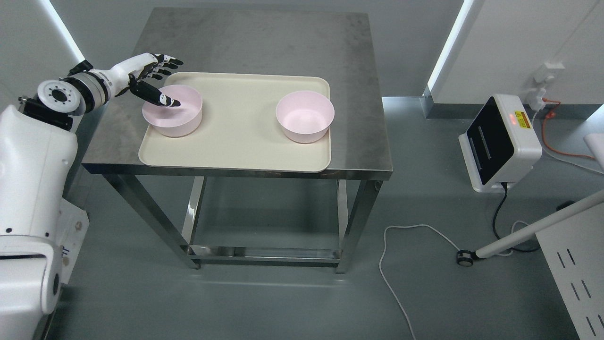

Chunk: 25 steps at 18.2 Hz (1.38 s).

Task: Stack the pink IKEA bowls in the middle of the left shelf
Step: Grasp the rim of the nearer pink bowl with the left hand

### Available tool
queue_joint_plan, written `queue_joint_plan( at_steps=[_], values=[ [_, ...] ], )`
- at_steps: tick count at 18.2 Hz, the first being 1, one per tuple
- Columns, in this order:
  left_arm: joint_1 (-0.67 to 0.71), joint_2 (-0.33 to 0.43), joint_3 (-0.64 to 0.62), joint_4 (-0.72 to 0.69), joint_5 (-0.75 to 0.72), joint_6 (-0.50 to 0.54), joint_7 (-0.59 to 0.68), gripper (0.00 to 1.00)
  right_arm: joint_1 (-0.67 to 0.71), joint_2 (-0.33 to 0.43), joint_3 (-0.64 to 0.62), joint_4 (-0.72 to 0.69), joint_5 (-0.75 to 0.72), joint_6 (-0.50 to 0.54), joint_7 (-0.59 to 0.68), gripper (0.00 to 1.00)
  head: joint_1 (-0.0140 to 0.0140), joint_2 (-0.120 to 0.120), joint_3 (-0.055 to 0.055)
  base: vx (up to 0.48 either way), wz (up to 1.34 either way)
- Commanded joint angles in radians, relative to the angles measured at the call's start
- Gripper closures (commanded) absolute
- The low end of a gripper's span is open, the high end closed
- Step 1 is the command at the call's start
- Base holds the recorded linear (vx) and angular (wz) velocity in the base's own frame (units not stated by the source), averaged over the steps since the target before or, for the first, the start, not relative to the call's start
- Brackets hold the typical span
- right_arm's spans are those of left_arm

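Note:
Two pink bowls stand apart on a cream tray [236, 141] on a steel table. The left bowl [181, 123] is near the tray's left edge and the right bowl [305, 116] sits toward its right side. My left hand [158, 80] reaches in from the left, hovering at the left bowl's rim. Its fingers are spread, with the thumb [163, 98] pointing down into the bowl's mouth and the other fingers extended above the far rim. Nothing is grasped. My right arm does not show.
The steel table [245, 42] has bare surface behind the tray. On the floor at right stand a white charging box [500, 141], a white cable [391, 264] and a wheeled white leg [528, 231]. A perforated white panel [575, 269] is at the lower right.

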Motion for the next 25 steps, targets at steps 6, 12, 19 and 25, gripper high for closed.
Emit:
queue_joint_plan(
  at_steps=[6, 12, 19, 25],
  values=[
    [0.017, -0.01, 0.03, 0.011, 0.001, -0.055, 0.004, 0.31, 0.029, -0.017, -0.011, -0.034, -0.006, 0.002, 0.0, 0.0, 0.0, 0.0, 0.0, 0.0, 0.0],
    [0.019, 0.02, 0.089, 0.01, 0.001, -0.129, 0.001, 0.49, 0.029, -0.017, -0.011, -0.034, -0.006, 0.004, 0.0, 0.0, 0.0, 0.0, 0.0, 0.0, 0.0],
    [0.049, 0.064, 0.03, 0.008, 0.0, -0.172, -0.002, 0.5, 0.029, -0.017, -0.011, -0.034, -0.006, 0.002, 0.0, 0.0, 0.0, 0.0, 0.0, 0.0, 0.0],
    [0.049, 0.046, -0.003, 0.005, 0.0, -0.178, -0.002, 0.51, 0.029, -0.017, -0.011, -0.034, -0.006, 0.002, 0.0, 0.0, 0.0, 0.0, 0.0, 0.0, 0.0]
  ],
)
